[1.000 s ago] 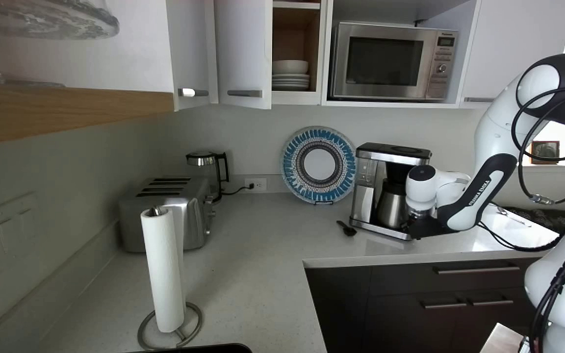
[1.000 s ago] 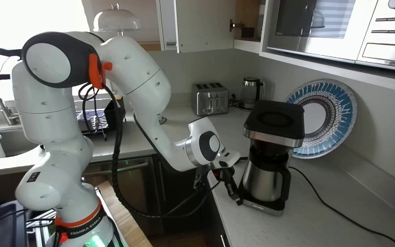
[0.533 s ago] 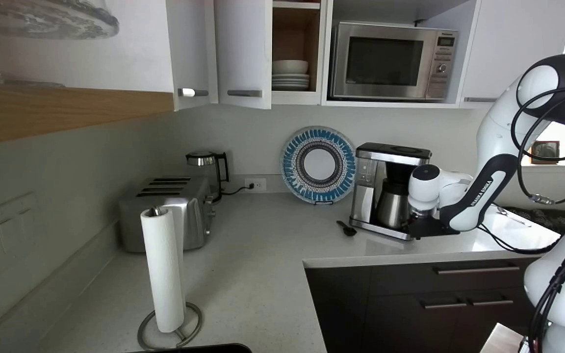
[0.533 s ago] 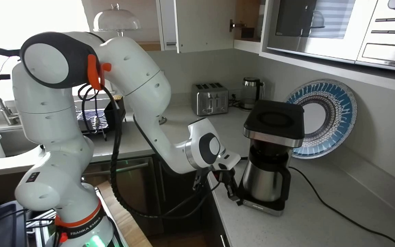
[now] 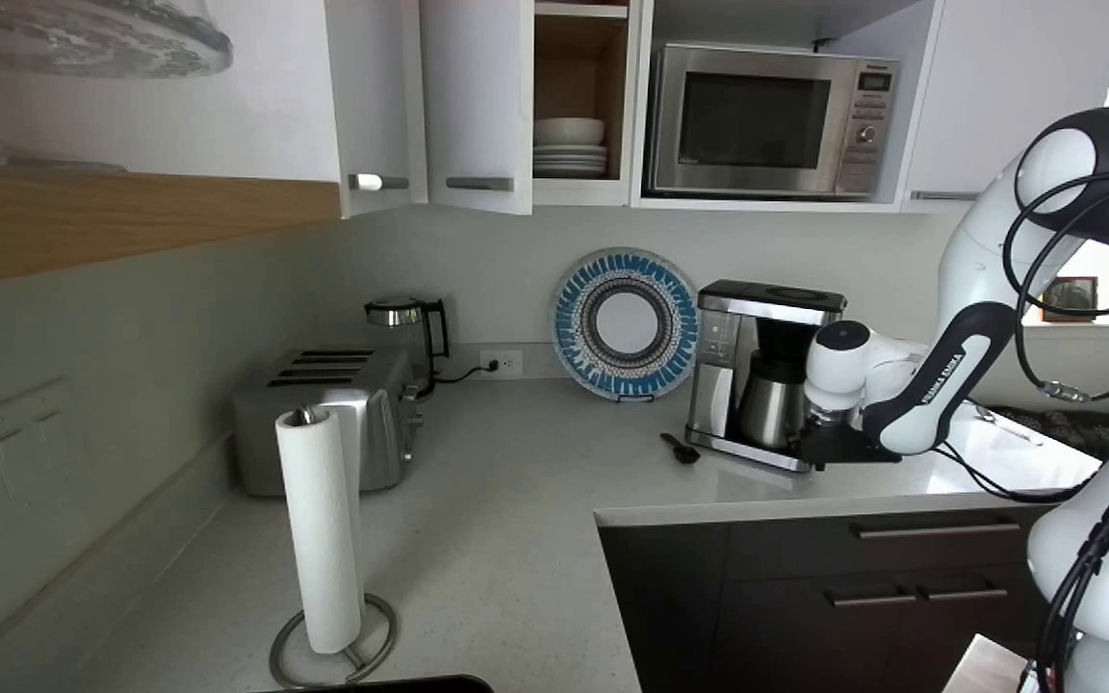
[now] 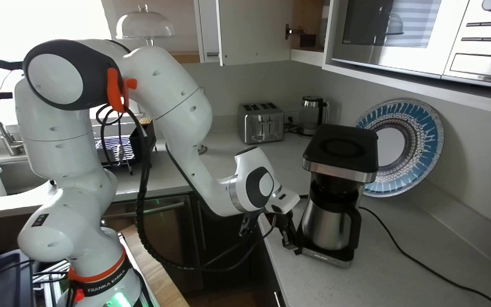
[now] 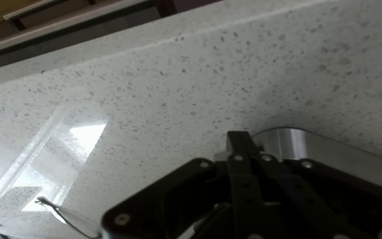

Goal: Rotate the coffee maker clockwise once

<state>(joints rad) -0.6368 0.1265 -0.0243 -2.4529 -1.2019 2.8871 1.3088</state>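
Note:
The coffee maker [image 5: 768, 395] is a boxy silver-and-black machine with a metal carafe and dark handle. It stands upright on the counter and also shows in an exterior view [image 6: 330, 226]. In the wrist view a rounded metal corner of its base [image 7: 313, 149] lies right of the fingers. My gripper [image 7: 239, 137] is shut with its fingertips together and nothing visible between them. In an exterior view its fingertips [image 6: 298, 250] are low over the counter, at the front corner of the base. They appear to touch it. In an exterior view the gripper [image 5: 812, 460] is partly behind the wrist.
The counter edge [image 7: 138, 49] runs close to the gripper. A black scoop [image 5: 680, 449] lies beside the coffee maker. A round patterned plate [image 5: 626, 325] leans on the wall behind. A power cord [image 6: 416, 260] trails behind the machine. A toaster [image 5: 333, 414] and paper towel roll [image 5: 319, 529] stand farther off.
The wrist and forearm have shifted slightly, to the right in an exterior view. The fingertips stay at the base corner. The coffee maker shows no visible movement.

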